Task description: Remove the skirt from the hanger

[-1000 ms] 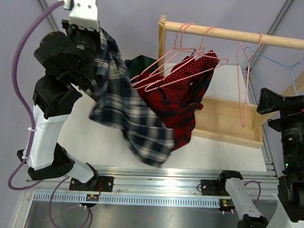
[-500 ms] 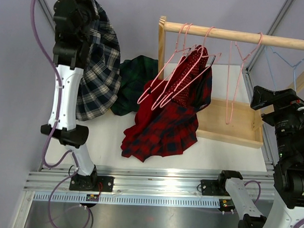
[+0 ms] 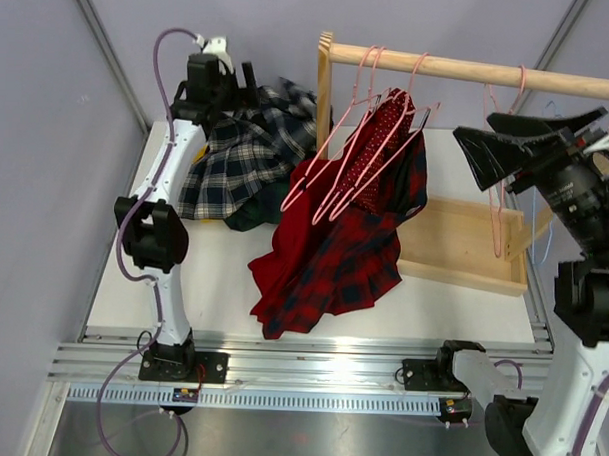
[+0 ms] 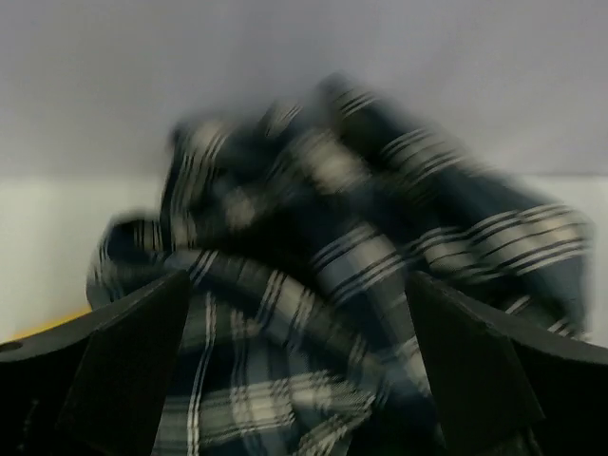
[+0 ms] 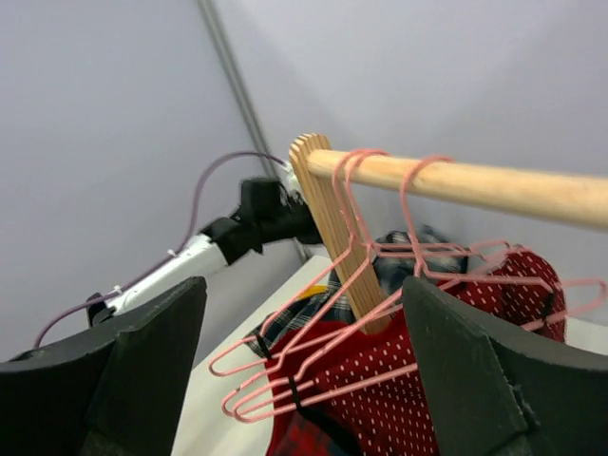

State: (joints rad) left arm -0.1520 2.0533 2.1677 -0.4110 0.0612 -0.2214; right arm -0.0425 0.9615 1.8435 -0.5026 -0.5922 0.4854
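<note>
The left gripper (image 4: 296, 313) is held with its fingers wide apart, and a blurred plaid skirt (image 3: 249, 146) is seen between and ahead of them; whether the cloth is touched cannot be told. That skirt is off any hanger and is heaped on the counter (image 3: 183, 274) at the upper left of the top view, partly over a dark green garment (image 3: 247, 219). The right gripper (image 5: 306, 294) is likewise spread, with nothing clasped, at the right edge near the rod (image 3: 470, 69), from which pink hangers (image 3: 352, 160) and a red skirt (image 3: 333, 259) are hung.
</note>
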